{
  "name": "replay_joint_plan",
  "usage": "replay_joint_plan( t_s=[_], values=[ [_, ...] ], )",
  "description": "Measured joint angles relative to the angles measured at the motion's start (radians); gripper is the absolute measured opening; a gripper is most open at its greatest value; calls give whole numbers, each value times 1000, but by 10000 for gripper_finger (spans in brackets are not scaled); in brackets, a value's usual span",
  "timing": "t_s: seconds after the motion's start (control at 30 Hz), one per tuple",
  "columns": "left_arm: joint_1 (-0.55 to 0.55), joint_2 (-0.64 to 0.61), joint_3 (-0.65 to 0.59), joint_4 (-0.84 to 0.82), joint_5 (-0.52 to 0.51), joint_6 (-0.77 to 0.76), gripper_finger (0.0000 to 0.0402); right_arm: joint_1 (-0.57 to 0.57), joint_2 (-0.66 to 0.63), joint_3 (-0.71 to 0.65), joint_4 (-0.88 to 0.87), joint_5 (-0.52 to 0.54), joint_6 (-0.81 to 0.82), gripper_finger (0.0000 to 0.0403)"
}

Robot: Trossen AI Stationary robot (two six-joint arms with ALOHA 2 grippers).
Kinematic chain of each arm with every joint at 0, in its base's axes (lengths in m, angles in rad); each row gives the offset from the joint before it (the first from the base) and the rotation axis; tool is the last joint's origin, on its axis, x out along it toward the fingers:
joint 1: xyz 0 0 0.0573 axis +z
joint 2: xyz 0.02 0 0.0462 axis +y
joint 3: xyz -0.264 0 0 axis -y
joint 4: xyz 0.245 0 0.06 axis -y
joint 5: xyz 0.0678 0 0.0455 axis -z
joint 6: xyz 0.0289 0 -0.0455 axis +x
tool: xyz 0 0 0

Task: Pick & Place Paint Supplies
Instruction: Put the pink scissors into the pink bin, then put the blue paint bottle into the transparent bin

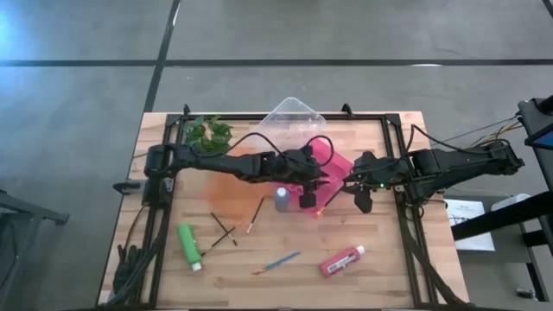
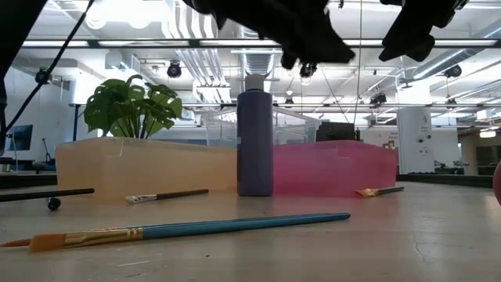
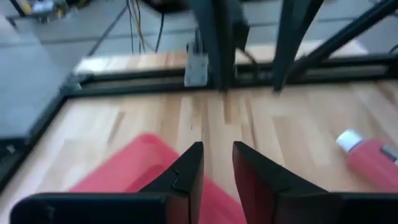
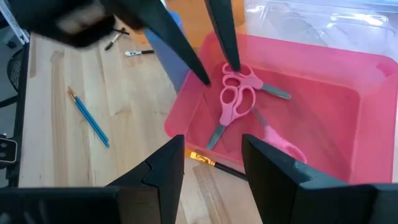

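Pink-handled scissors [image 4: 235, 98] probably all binned in pink tray [image 4: 373, 68]; left tool [image 3: 216, 163] spread above, right tool [image 4: 212, 155] spread too; bottles, brushes left.

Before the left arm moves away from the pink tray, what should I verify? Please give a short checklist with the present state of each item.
1. Left claw empty: ok, fingers apart, nothing between them.
2. Scissors inside the pink tray: ok, lying on its floor.
3. Right claw empty: ok, open, above the tray's edge.
4. Blue-purple bottle upright: ok, standing just outside the tray, close to the left arm.
5. All supplies put away: not ok; green bottle, red bottle and blue brush lie on the table.
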Motion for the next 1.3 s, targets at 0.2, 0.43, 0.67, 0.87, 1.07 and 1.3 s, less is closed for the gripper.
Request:
replay_joint_plan(
  t_s=[0.2,0.43,0.67,0.87,1.07,1.3],
  values=[
    [1,-107,0,-11,0,10,96,0,0,0,1,1,-1,157],
    [0,-259,0,-158,29,12,96,0,0,0,1,24,-4,157],
    [-41,-410,0,-605,68,12,96,0,0,-1,2,27,-13,157],
    [-152,-480,0,-917,40,-92,96,0,0,-2,5,27,-36,157],
    [-262,-482,-9,-988,-33,-214,97,0,0,-2,9,27,-50,157],
    [-351,-482,-103,-998,-52,-354,96,0,0,-2,9,27,-47,157]
  ],
)
